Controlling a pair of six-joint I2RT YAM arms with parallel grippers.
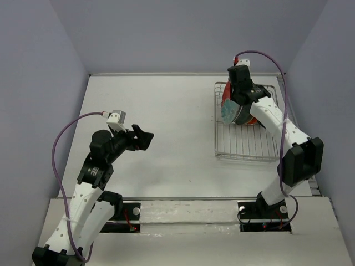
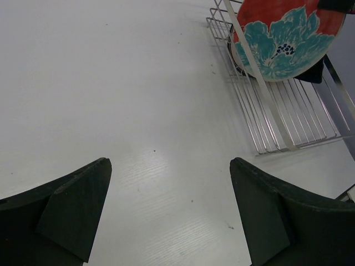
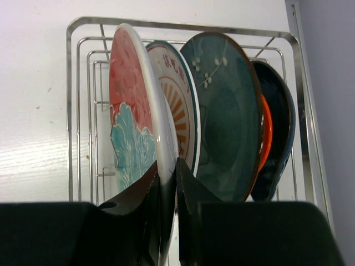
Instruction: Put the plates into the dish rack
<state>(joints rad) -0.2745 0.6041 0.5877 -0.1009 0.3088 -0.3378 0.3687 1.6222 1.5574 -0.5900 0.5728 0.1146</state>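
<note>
On the table (image 1: 166, 138), the dish rack (image 1: 247, 147) sits upper right with plates (image 3: 227, 111) standing on edge in it. The right gripper (image 3: 167, 166) pinches the leftmost one, the red plate (image 3: 130, 111). The left gripper (image 2: 167, 160), at centre-left, gapes wide and holds nothing.

White table (image 1: 166, 138), wire dish rack (image 1: 247, 147) at its far right

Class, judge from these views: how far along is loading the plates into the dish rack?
Done: the sunburst plate, dark teal plate, orange plate and dark blue dish stand upright in the dish rack. In hand: the right gripper clamps the red flowered plate beside them. Left: seating and releasing it. The left gripper is open, empty.
</note>
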